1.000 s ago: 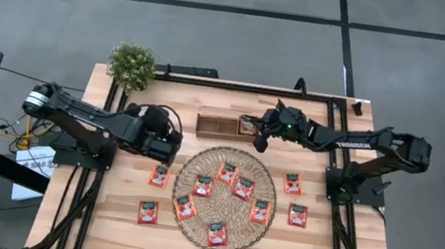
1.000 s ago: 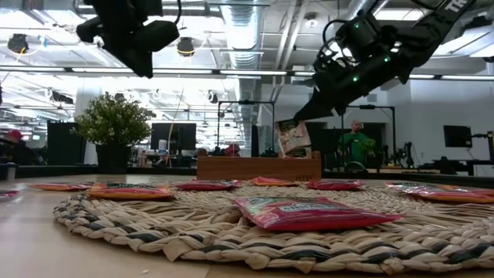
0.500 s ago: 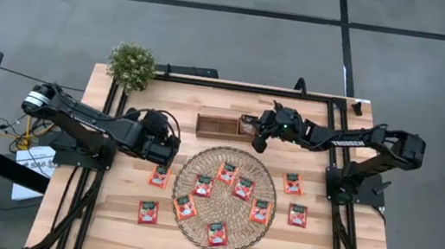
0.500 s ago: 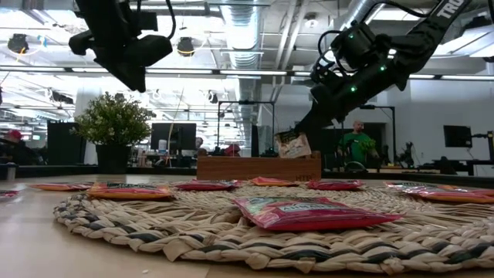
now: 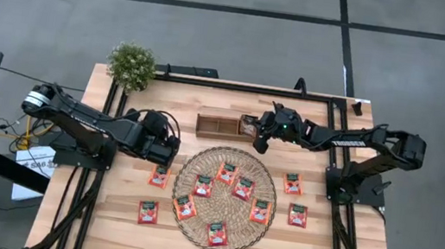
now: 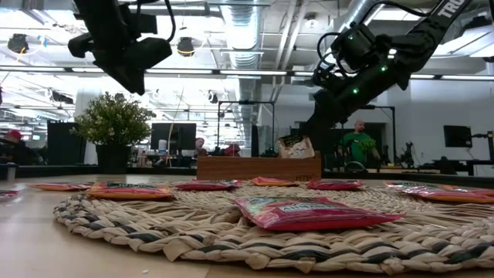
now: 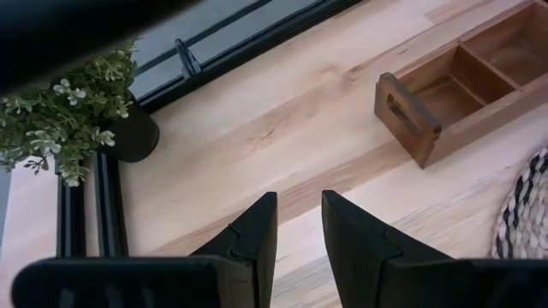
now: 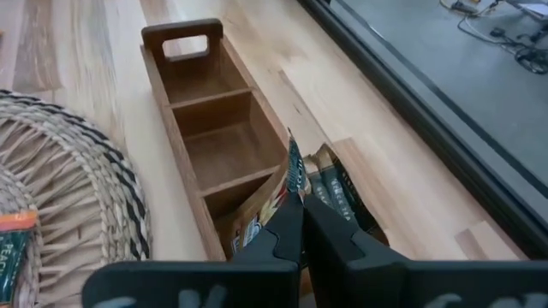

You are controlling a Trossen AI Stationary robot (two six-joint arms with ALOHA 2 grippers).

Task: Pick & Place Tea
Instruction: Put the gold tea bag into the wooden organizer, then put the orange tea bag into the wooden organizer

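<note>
Table (image 5: pixel 106 204) — right gripper (image 8: pixel 300 224) pinching sachet (image 8: pixel 291 184), half-hidden.

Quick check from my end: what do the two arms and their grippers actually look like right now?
Both arms are matte black, jointed links. The left arm has a silvery cap at its base end and black cable loops by its wrist. The right arm bears white lettering and small green lights. The left gripper has two black, wedge-shaped fingers.

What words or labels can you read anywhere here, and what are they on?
"TRO", cut short by the frame edge: white letters on the right arm.
Print on the nearest tea sachet on the mat: too blurred to read.
Lettering on the held sachet in the right gripper: unreadable.
</note>
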